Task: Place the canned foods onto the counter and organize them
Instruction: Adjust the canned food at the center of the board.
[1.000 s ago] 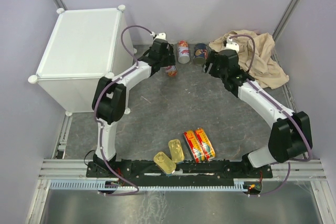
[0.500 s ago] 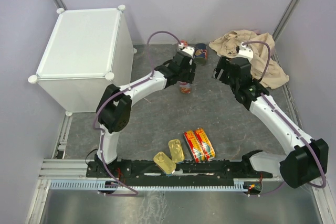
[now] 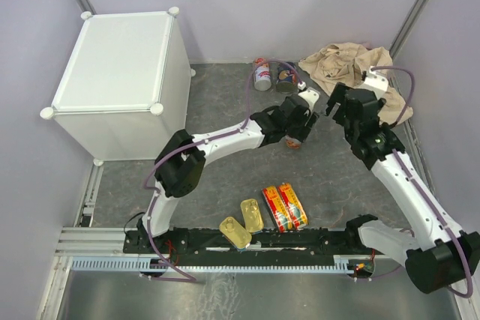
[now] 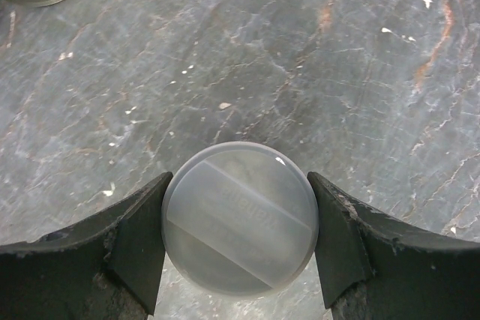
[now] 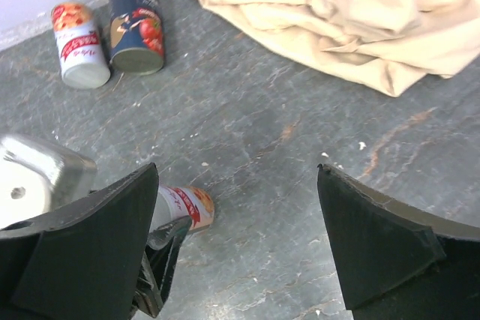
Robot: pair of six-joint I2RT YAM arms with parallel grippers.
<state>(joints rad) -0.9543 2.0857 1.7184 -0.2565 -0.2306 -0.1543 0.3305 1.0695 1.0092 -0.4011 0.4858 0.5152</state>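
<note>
Above the grey, veined tabletop (image 3: 225, 110) between pale lilac walls, the left gripper (image 3: 298, 127) clamps a white-and-red can (image 4: 240, 219), well apart from the white cabinet (image 3: 112, 65), while the right gripper (image 5: 236, 211) gapes wide, empty.

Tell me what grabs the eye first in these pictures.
The big white cabinet fills the far left corner. The left gripper, stretched to mid-table, clamps a white-and-red can between its fingers, with the open right gripper nearby. A crumpled beige cloth lies at the far right.
</note>
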